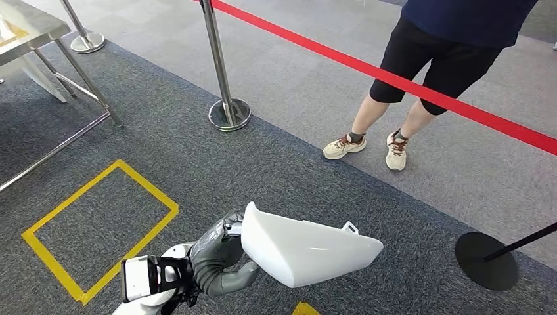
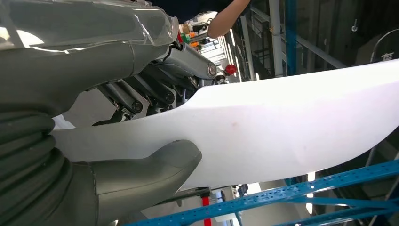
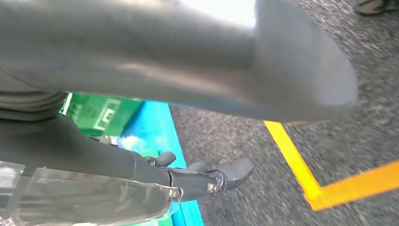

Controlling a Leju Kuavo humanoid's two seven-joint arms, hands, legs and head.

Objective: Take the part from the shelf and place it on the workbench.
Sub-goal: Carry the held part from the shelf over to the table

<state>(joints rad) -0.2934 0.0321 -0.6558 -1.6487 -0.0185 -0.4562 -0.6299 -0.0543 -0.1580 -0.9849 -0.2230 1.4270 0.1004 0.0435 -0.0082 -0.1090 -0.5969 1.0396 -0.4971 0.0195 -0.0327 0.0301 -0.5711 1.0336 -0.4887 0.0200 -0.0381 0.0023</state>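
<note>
While we look down from the head view, our left hand sits at about six o'clock, gripping the white part at its near end, and the part reaches out toward four o'clock, held above the grey carpet. At the left wrist we see the thick grey thumb pressed on one face of the part and the darker fingers closed over the opposite edge, so the grip is firm on both sides. Our right hand hangs over the carpet beside a yellow floor line; its dark fingers lie extended with nothing between them. Up at ten o'clock stands a metal-legged table, well apart from the part. A yellow taped square marks the carpet at eight o'clock, just beside our left arm. At twelve o'clock a chrome post carries a red barrier belt running off toward three o'clock, and behind that belt, at one o'clock, a person in dark shorts and light shoes stands on the paler floor. A black round base rests at four o'clock, near the part's far tip.
</note>
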